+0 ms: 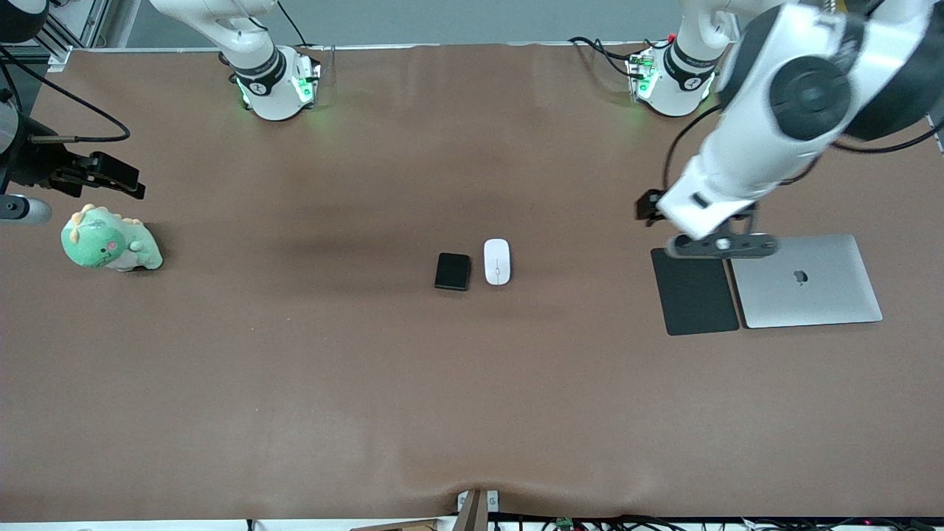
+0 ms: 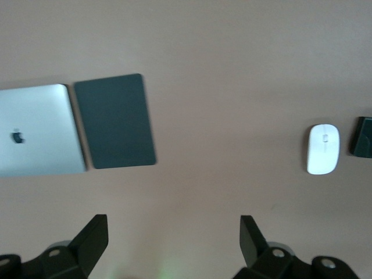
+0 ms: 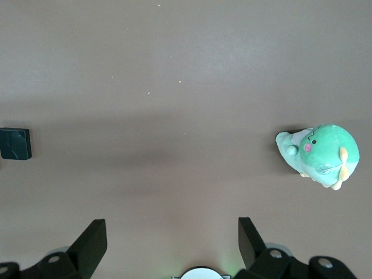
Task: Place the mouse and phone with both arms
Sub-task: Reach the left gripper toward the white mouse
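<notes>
- At the right arm's end of the desk [image 1: 295,383], the right arm's jaws [image 1: 110,175] hang in the air, spread wide and holding nothing; in the right wrist view both black fingers [image 3: 93,244] show with bare brown surface between them.
- Just beside those jaws, slightly nearer the front camera, a green plush dinosaur [image 1: 109,242] sits on the desk, untouched.
- Midway between the two sets of jaws, well apart from both, lies the phone [image 1: 453,271], a small black slab flat on the desk.
- Just beside the phone, toward the left arm's end, lies the mouse [image 1: 497,261], white and flat, with a narrow gap between the two.
- Toward the left arm's end, the left arm's jaws [image 1: 721,245] hover over the desk just above the edge of a black mouse pad [image 1: 695,292]; they are released and wide apart, gripping nothing.
- Beside the pad, touching or nearly so, a closed silver laptop [image 1: 808,282] lies flat.
</notes>
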`<action>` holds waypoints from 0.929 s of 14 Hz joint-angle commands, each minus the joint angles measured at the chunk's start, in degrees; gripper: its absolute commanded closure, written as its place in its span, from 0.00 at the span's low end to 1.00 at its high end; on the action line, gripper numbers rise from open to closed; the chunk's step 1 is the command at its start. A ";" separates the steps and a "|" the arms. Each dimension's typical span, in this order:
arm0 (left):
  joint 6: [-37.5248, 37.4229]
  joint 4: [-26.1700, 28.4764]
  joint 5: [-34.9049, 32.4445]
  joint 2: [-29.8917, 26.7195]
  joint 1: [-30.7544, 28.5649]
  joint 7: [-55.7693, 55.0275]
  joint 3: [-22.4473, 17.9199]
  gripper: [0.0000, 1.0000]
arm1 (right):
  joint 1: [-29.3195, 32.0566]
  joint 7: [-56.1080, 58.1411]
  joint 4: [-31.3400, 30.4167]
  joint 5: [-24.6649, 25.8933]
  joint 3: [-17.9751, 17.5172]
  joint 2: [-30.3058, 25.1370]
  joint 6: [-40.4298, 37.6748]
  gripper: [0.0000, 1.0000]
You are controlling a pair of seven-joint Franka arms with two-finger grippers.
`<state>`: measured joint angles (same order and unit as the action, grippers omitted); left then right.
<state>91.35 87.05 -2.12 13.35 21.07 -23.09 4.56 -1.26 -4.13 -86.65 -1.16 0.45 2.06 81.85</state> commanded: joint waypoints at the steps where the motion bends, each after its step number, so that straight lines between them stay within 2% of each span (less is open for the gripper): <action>1: 2.94 -1.09 0.80 4.38 3.52 -5.19 0.09 0.00 | 1.52 0.08 -0.09 -0.42 -0.54 -0.39 -0.29 0.00; 6: 10.24 -1.26 0.62 10.63 9.95 -14.78 0.01 0.00 | 1.08 0.08 -0.09 -0.42 -0.63 0.92 0.15 0.00; 13: 22.10 -1.44 0.53 19.15 16.27 -18.30 0.01 0.00 | -0.32 -0.27 0.17 -2.08 -0.80 4.17 1.81 0.00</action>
<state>111.00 87.00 -2.11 30.26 35.24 -40.32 5.02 -1.30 -4.11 -86.85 -1.86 -0.20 5.28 82.78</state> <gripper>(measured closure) 0.000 0.000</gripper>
